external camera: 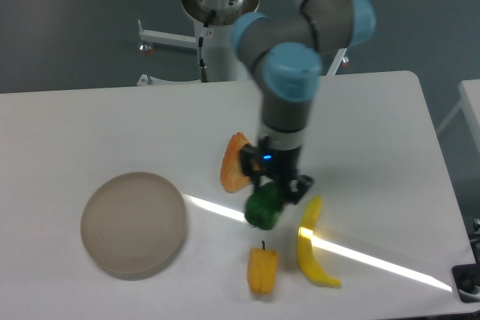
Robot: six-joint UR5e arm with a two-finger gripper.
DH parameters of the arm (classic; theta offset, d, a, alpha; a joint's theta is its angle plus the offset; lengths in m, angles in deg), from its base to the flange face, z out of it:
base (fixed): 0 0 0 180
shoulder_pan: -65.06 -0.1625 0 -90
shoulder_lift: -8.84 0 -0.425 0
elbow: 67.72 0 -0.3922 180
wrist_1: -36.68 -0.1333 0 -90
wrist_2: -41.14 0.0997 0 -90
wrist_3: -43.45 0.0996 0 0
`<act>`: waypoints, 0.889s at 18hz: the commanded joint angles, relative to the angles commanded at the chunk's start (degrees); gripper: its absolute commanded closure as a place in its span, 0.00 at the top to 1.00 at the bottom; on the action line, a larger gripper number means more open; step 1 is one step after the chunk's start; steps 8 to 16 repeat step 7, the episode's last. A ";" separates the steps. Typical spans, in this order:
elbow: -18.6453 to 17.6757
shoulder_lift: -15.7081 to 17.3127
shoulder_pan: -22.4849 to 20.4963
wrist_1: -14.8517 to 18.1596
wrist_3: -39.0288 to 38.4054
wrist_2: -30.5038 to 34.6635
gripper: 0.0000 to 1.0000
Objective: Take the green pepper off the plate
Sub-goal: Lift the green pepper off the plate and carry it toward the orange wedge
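Observation:
The green pepper [264,209] hangs in the air above the table, between the orange pastry and the banana. My gripper [274,194] is shut on the pepper from above, its black fingers on either side of it. The round beige plate [133,223] lies at the front left with nothing on it, well to the left of the gripper.
An orange pastry-like item [234,162] sits just left of the gripper. A yellow-orange pepper [262,269] lies right below the held pepper. A banana [312,243] lies to the right of it. The arm's base stands at the table's back edge.

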 joint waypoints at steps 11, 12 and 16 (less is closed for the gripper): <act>0.80 -0.71 -1.23 -0.79 0.62 0.27 0.29; 0.80 -0.71 -1.23 -0.79 0.62 0.27 0.29; 0.80 -0.71 -1.23 -0.79 0.62 0.27 0.29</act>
